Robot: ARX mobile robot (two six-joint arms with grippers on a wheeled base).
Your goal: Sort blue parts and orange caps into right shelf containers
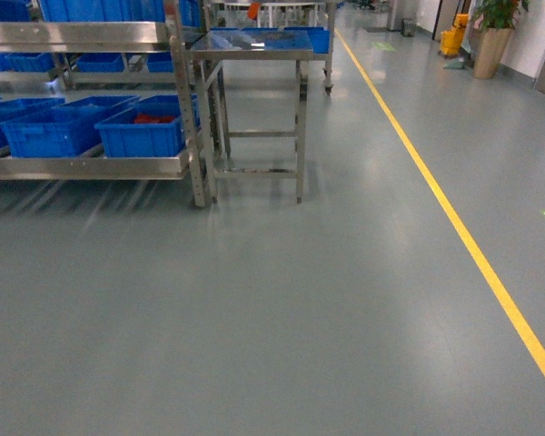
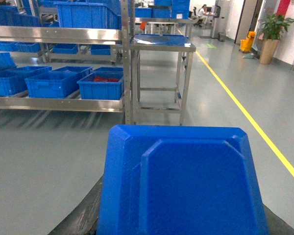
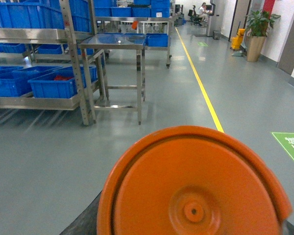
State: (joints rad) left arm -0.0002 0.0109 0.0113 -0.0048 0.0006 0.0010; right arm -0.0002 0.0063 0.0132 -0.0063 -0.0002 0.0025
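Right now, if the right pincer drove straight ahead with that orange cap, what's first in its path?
Mostly open floor. The steel table beside the shelf sits left of that line, so the way looks free, though depth is unclear. The orange cap hides the pincer itself.

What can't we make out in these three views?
- Left gripper: hidden behind the blue part filling the left wrist view; jaws unseen.
- Right gripper: hidden behind the orange cap in the right wrist view.
- Head view: neither arm in frame.
- Red items in a crate on the shelf: too small to identify.
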